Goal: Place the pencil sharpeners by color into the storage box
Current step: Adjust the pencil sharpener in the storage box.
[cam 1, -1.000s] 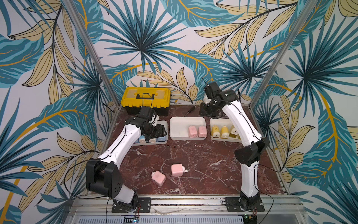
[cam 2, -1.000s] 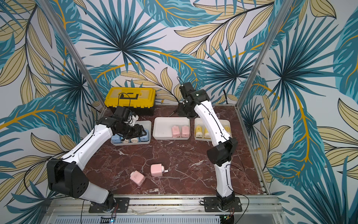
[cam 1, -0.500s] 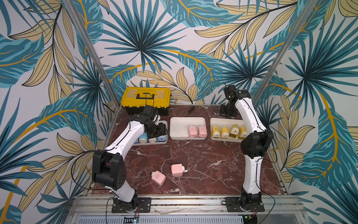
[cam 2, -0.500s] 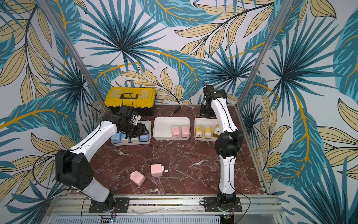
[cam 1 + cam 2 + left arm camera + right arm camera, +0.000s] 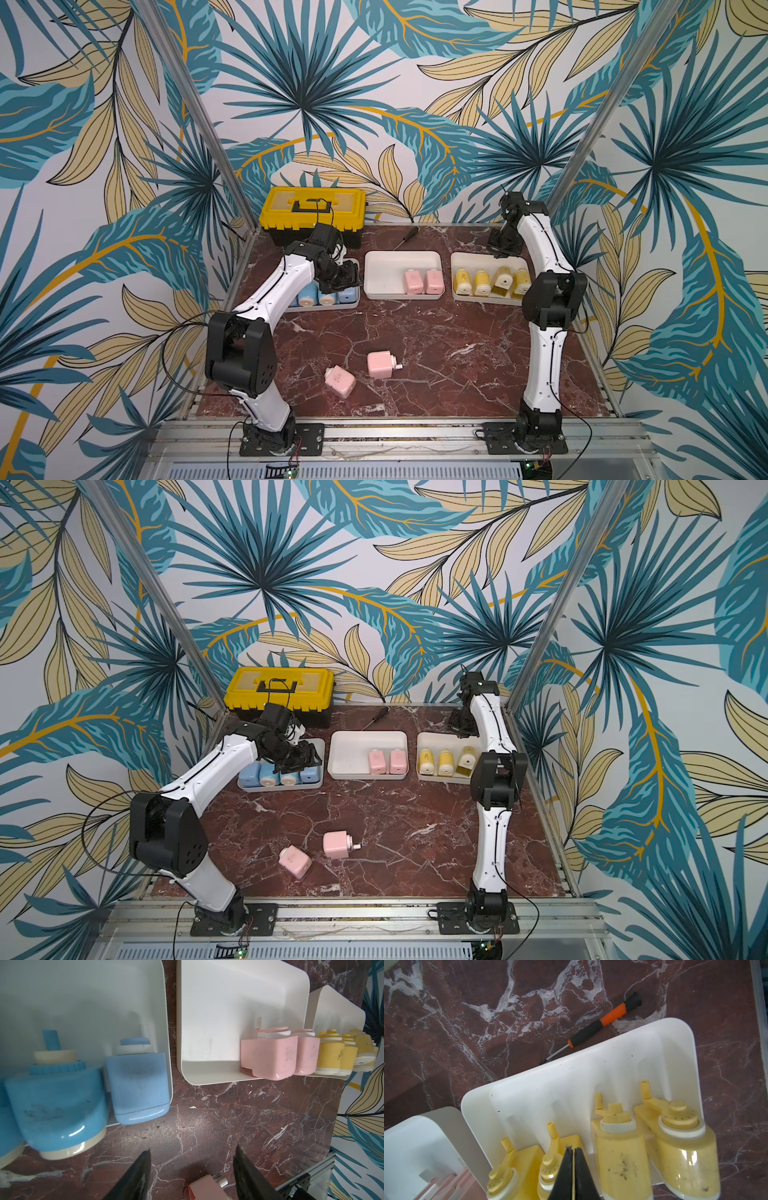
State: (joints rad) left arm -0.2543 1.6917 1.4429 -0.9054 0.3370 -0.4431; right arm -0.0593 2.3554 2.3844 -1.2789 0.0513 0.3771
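Left gripper (image 5: 192, 1167) parted, empty, above bare marble beside the blue pencil sharpeners (image 5: 138, 1086). Right gripper (image 5: 573, 1169) pressed closed, empty, over the yellow pencil sharpeners (image 5: 620, 1159). Two pink pencil sharpeners (image 5: 340, 380) loose on the table; one yellow partly hidden behind the right arm in a top view

Looking down from high at the front in both top views, side by side, taking in the whole marble table (image 5: 436, 332) up to the back wall. Riding close on each wrist: left facing the three white trays (image 5: 239, 1022), right hovering near the yellow tray (image 5: 571, 1076), shared with all views.
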